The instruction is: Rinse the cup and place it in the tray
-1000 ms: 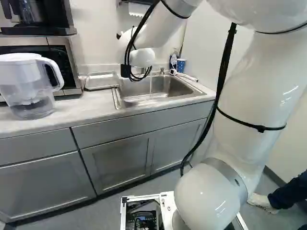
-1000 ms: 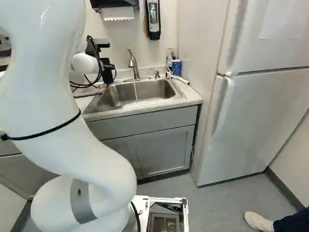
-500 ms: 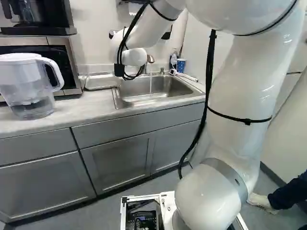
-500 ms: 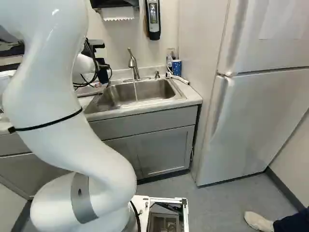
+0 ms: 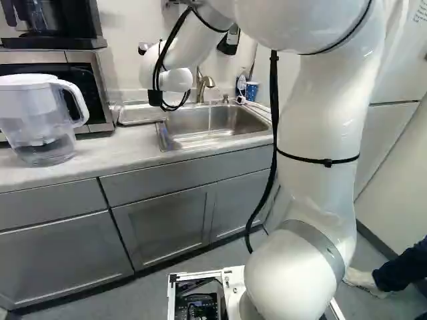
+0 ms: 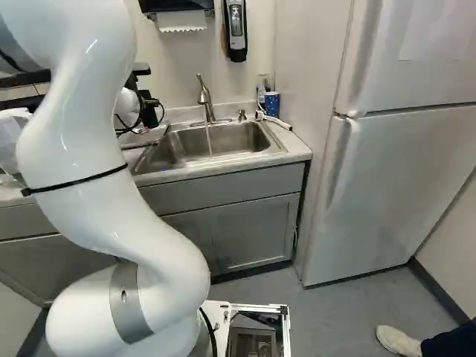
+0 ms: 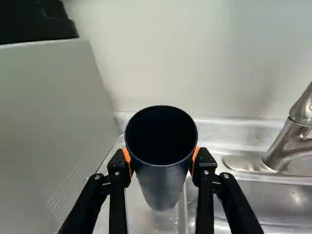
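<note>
inner base of the dark blue-grey cylindrical cup (image 7: 163, 187) obscured by shadow, pale shallow rectangular tray (image 7: 141, 217) partly occluded by cup, curved silver metal faucet (image 7: 287, 146) cropped by wrist view's edge

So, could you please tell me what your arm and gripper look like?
My arm is glossy white with thick, rounded joints, a grey band low down, thin black straps and black cables along its outside. My gripper is black, with two fingers, silvery screw heads and orange pads.
</note>
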Available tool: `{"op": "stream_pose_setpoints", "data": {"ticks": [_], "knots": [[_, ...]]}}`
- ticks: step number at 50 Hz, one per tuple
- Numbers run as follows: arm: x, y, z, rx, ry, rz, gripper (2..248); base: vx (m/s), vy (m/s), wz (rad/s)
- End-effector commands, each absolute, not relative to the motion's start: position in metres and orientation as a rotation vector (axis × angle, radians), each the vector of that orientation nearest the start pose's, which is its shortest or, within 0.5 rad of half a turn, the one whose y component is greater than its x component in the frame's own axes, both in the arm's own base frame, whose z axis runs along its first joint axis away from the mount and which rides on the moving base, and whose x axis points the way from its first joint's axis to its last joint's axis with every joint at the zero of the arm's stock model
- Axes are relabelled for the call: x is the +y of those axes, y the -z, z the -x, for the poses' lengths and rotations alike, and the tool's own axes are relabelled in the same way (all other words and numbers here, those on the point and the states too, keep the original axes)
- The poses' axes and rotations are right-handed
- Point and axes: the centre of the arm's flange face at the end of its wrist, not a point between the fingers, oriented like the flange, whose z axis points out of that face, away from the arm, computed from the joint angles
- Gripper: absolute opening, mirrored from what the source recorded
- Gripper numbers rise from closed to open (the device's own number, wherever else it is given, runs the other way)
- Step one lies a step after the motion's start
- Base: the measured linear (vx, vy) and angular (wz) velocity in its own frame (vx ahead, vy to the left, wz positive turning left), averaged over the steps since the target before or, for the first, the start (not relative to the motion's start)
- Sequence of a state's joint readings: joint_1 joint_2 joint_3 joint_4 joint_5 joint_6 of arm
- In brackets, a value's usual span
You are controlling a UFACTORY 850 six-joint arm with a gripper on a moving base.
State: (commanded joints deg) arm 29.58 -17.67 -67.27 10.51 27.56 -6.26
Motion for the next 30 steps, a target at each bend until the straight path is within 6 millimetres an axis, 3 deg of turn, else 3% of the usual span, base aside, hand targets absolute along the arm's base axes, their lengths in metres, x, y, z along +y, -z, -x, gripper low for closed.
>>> {"op": "stream_pose_setpoints", "data": {"ticks": [13, 30], "knots": [[0.321, -0.537, -0.557, -0.469, 1.718, 2.224, 126, 0.000, 0.000, 0.000], [0.326, -0.521, -0.561, -0.471, 1.724, 2.221, 126, 0.000, 0.000, 0.000]]}}
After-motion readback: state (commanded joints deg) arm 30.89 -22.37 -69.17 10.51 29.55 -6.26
